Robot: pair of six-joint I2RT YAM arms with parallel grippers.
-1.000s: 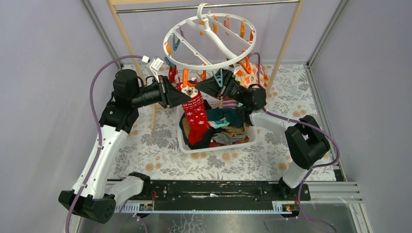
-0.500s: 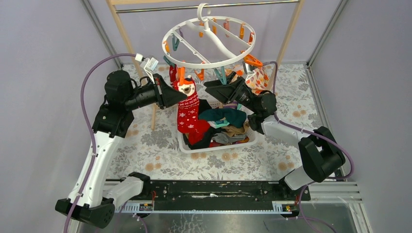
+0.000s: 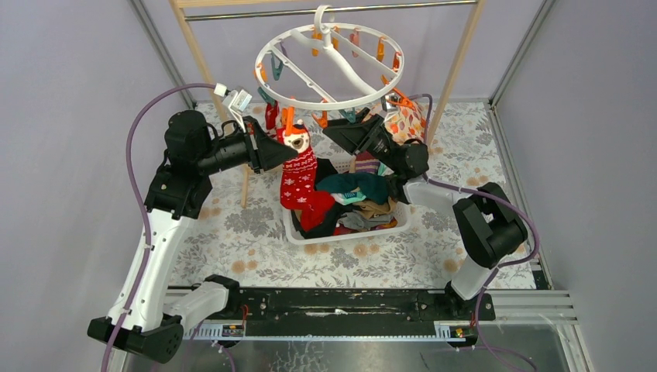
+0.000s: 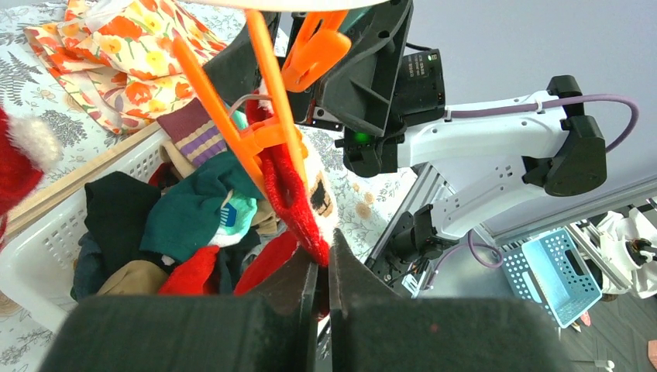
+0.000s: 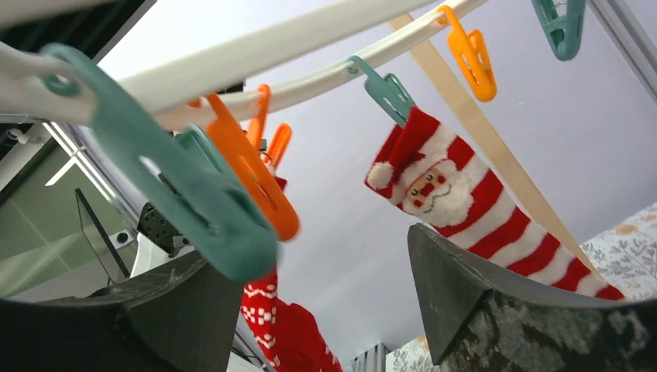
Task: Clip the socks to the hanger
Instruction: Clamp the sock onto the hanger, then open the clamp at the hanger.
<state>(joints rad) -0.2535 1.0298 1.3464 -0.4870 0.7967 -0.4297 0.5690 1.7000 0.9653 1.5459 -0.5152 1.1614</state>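
The white ring hanger [image 3: 329,66] hangs from the metal bar with orange, teal and pink clips. My left gripper [image 3: 280,151] is shut on the cuff of a red sock with white pattern [image 3: 302,174], which hangs below an orange clip [image 3: 288,118]. In the left wrist view that orange clip [image 4: 252,124] sits on the sock's top [image 4: 298,198], above my gripper [image 4: 324,260]. My right gripper [image 3: 338,132] is open under the ring, and stands open in its own view [image 5: 321,256] beside a teal clip [image 5: 178,186]. A red-white striped Santa sock [image 5: 465,201] hangs clipped.
A white basket [image 3: 306,232] under the ring holds several loose socks [image 3: 360,194]. An orange leaf-print cloth [image 3: 407,120] hangs behind the right gripper. The wooden rack's posts [image 3: 203,62] and metal bar [image 3: 256,13] stand at the back.
My left gripper closed on the red sock. My right gripper let go, pulled back right, then came back under the ring. The ring swung back left.
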